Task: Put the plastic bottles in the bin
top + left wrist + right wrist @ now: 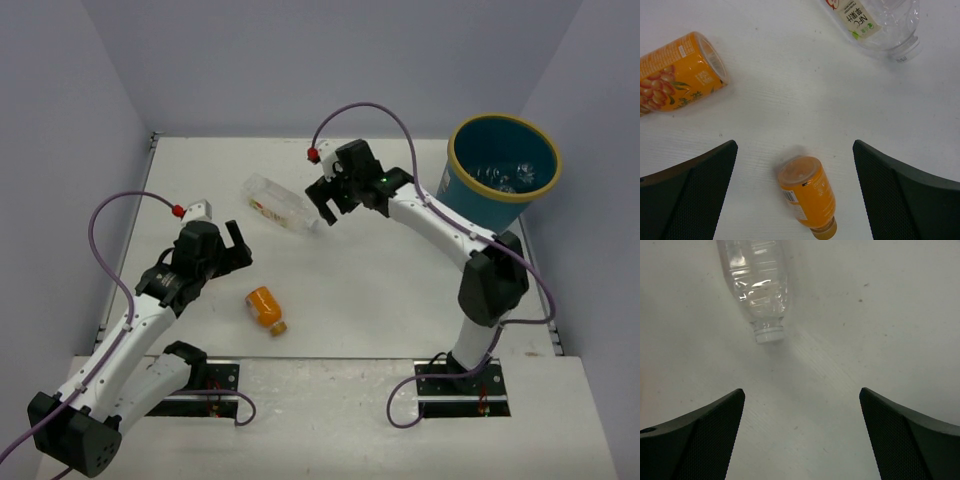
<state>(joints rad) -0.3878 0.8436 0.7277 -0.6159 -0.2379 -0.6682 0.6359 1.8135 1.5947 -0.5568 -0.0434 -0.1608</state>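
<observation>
At the two o'clock corner of the white table (pixel 400 290) in your overhead view stands the round teal-blue plastic bin (pixel 455 180) with a yellow rim, upright, with several clear bottles (pixel 500 180) lying inside it. Near the table's middle, toward eleven o'clock, a long clear plastic bottle (pixel 285 203) with a pale label lies on its side, its capped neck pointing to four o'clock. Your right gripper (pixel 325 203) hangs just beside that neck with its fingers spread wide and nothing between them. In its wrist view the two black fingers (pixel 690 435) sit at seven and five o'clock, and the bottle's white cap and clear shoulder (pixel 762 285) lie ahead at eleven o'clock, apart from both pads. Your left gripper (pixel 240 247) is at nine o'clock from the table's middle, also fully spread and holding nothing. A small orange plastic bottle (pixel 266 308) lies on its side at six o'clock from that gripper. In the left wrist view this bottle (pixel 807 197) rests between the two black fingers (pixel 690 195), touching neither. An orange can with a fruit-printed label (pixel 677 75) lies at ten o'clock. The clear plastic bottle (pixel 875 25) shows at one o'clock.
</observation>
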